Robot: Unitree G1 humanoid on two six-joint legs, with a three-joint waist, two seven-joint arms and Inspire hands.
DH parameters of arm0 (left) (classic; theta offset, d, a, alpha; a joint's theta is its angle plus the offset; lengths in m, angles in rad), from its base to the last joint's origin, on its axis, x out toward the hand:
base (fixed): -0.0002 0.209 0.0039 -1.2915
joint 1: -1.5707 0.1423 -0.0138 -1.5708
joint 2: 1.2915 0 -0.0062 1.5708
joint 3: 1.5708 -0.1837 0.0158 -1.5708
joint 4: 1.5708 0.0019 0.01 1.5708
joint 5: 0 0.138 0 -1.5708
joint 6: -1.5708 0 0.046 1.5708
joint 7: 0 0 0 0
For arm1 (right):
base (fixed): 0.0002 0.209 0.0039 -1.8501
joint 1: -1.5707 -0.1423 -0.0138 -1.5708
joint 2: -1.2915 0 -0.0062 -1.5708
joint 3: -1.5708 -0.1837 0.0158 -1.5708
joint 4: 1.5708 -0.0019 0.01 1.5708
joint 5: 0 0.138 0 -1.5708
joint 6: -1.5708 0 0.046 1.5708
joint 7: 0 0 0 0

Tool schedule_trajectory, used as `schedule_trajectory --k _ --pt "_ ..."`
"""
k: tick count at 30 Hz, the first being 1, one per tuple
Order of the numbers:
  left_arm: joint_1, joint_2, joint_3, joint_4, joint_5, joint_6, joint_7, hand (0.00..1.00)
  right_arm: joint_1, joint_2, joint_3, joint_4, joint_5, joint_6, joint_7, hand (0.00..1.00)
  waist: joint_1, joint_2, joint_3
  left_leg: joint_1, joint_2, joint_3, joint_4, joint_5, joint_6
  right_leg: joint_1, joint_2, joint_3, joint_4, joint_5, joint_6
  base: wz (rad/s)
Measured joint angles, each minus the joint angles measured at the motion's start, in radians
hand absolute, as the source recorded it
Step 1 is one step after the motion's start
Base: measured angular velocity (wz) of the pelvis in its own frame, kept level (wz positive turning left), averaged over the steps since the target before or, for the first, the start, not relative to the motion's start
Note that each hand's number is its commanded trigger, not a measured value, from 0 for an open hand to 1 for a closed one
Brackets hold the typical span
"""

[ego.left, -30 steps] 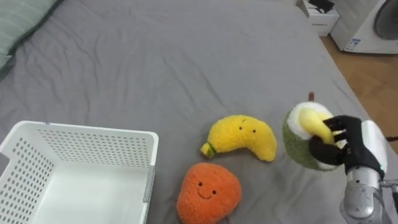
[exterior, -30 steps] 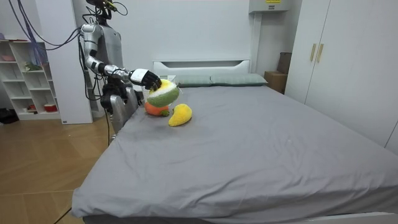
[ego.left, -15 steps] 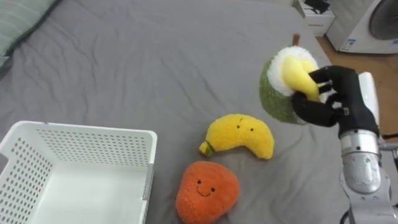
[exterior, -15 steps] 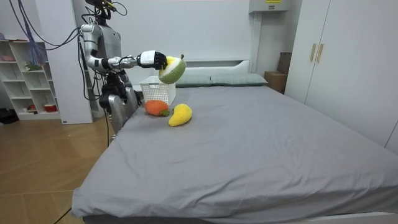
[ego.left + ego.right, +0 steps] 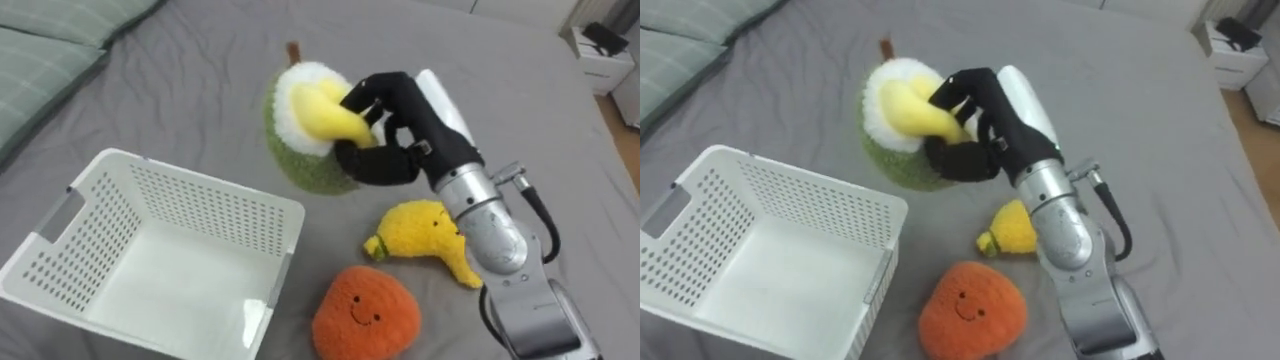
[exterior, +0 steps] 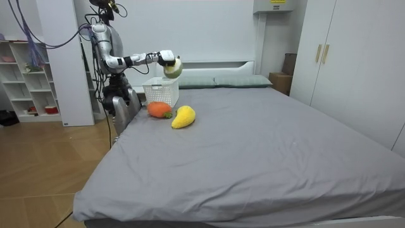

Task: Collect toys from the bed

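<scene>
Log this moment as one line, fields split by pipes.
right hand: shut on green plush, held aloft near basket | basket: empty, on bed | yellow plush, orange plush: on bed

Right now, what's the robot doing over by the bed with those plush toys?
The robot stands at the bedside. Its right hand is shut on a green plush fruit, holding it in the air by the far corner of the white basket. A yellow plush and an orange plush lie on the grey bed beside the basket, not yet collected.
</scene>
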Motion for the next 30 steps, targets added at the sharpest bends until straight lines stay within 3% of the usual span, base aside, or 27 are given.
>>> schedule_trajectory --k 12,15,19,20,21,22,30 --pt "-0.028 0.007 -0.021 0.007 -0.009 -0.006 0.001 0.00 -0.086 0.003 0.142 0.063 -0.008 0.031 0.079 1.00 0.071 -0.017 0.0084 -0.016 -0.001 -0.016 -0.001 0.001 -0.002 -0.004 0.000 -0.016 -0.010 0.000 0.000 0.03" --pt "-0.048 0.008 -0.021 0.006 -0.009 -0.002 0.000 0.00 -0.113 0.005 0.172 0.063 -0.022 0.048 0.085 1.00 0.089 -0.028 0.0026 -0.032 -0.004 -0.035 0.004 0.002 -0.002 -0.013 -0.003 -0.032 -0.010 0.000 0.000 0.12" --pt "-0.061 0.006 -0.021 0.005 -0.009 0.005 -0.001 0.00 -0.129 0.034 0.208 0.077 -0.041 0.070 0.087 1.00 0.119 -0.033 0.0026 -0.035 -0.005 -0.046 0.005 0.004 -0.002 -0.014 -0.010 -0.048 -0.012 0.000 0.000 0.08" --pt "-0.061 0.006 -0.021 0.005 -0.009 0.008 -0.001 0.00 -0.131 0.039 0.216 0.079 -0.045 0.075 0.089 0.70 0.120 -0.033 0.0028 -0.036 -0.005 -0.047 0.006 0.004 -0.002 -0.014 -0.011 -0.053 -0.012 0.000 0.000 0.06" --pt "-0.061 0.004 -0.021 0.003 -0.009 0.016 -0.001 0.00 -0.131 0.046 0.226 0.086 -0.063 0.077 0.093 0.06 0.124 -0.034 0.0033 -0.039 -0.006 -0.049 0.007 0.004 -0.002 -0.015 -0.011 -0.055 -0.012 0.000 0.000 0.06" --pt "-0.061 0.003 -0.021 0.000 -0.009 0.021 -0.001 0.00 -0.131 0.057 0.237 0.091 -0.077 0.086 0.094 0.00 0.129 -0.036 0.0030 -0.043 -0.007 -0.051 0.008 0.004 -0.002 -0.017 -0.012 -0.056 -0.012 0.000 0.000 0.07" --pt "-0.059 0.002 -0.022 -0.023 -0.009 0.023 0.000 0.00 -0.131 0.075 0.243 0.104 -0.097 0.123 0.127 0.00 0.147 -0.042 0.0040 -0.053 -0.010 -0.068 0.014 0.005 0.000 -0.018 -0.015 -0.082 -0.012 0.000 0.000 0.06"
